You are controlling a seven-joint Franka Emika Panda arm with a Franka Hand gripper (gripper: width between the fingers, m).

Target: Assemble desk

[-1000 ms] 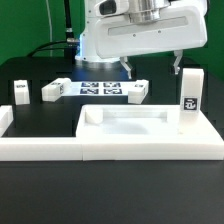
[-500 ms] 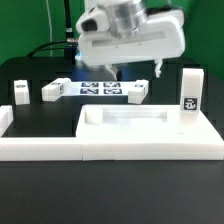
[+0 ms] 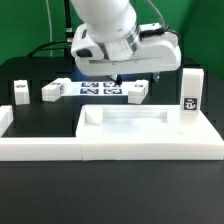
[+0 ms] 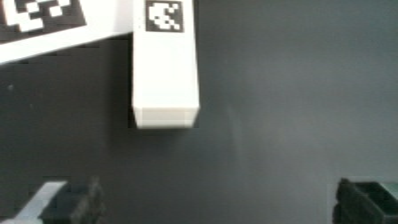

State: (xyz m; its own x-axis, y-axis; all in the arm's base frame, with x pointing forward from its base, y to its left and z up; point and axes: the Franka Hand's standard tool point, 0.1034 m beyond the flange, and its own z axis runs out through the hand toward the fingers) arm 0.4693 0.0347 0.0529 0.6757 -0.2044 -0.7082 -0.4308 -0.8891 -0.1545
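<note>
The white desk top (image 3: 150,131), a shallow tray with a raised rim, lies at the front. One leg (image 3: 190,97) stands upright at its corner on the exterior view's right. Another leg (image 3: 135,92) lies on the black table beside the marker board (image 3: 98,88). It shows in the wrist view (image 4: 166,70) with a tag at its far end. Two more legs (image 3: 21,92) (image 3: 52,91) sit at the exterior view's left. My gripper (image 3: 138,76) hovers above the lying leg, open and empty. In the wrist view the gripper (image 4: 214,205) has dark fingertips (image 4: 64,200) wide apart over bare table.
A long low white border rail (image 3: 40,150) runs along the front and turns back at the exterior view's left. The marker board's corner shows in the wrist view (image 4: 39,22). A dark stand and cables rise behind the table.
The arm has swung toward the exterior view's left, away from the upright leg, turned at the wrist and come a little lower over the lying leg. No part has moved.
</note>
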